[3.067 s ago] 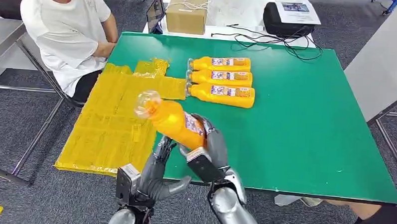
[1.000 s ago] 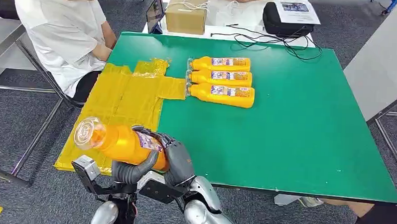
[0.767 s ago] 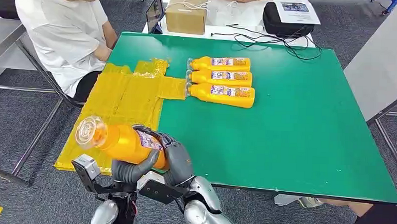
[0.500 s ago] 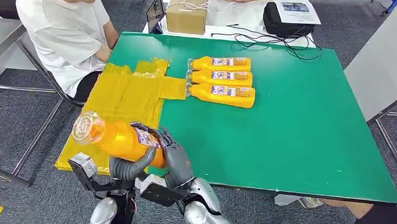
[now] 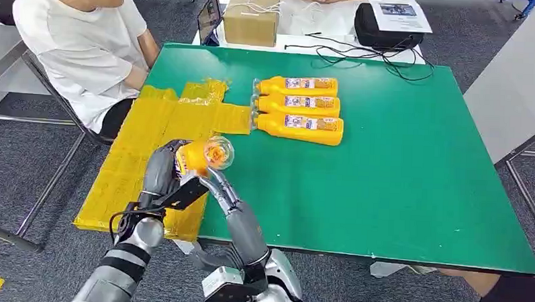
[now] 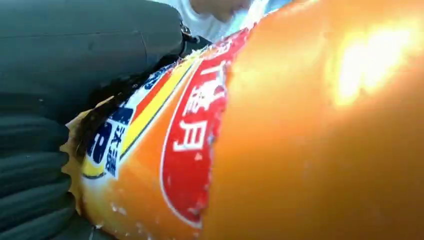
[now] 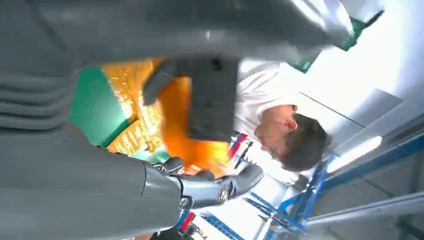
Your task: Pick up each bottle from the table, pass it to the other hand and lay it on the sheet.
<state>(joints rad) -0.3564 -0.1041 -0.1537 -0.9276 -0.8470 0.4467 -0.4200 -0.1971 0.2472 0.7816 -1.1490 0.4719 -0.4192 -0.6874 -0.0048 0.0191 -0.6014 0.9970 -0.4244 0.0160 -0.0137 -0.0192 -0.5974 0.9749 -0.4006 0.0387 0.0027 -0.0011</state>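
An orange bottle (image 5: 199, 155) is held in the air over the right edge of the yellow sheet (image 5: 151, 130), its clear end toward the camera. My left hand (image 5: 160, 177) grips it around the body; in the left wrist view the bottle (image 6: 300, 125) and its red label press against the left hand (image 6: 75, 50). My right hand (image 5: 226, 200) reaches up just beside the bottle with its fingers stretched out and holds nothing. The right wrist view shows the right hand (image 7: 150, 185) with thumb and fingers apart and the bottle (image 7: 177, 115) beyond them.
Three more orange bottles (image 5: 299, 104) lie side by side on the green table (image 5: 398, 169), just right of the sheet. A person in a white shirt (image 5: 80, 44) sits at the far left. A cardboard box (image 5: 251, 19), a black bag (image 5: 383, 27) and cables lie behind the table.
The bottle has gone from both hands at the table's near edge forward and right over the sheet's edge. My right hand has let go and opened; the left hand now holds it alone.
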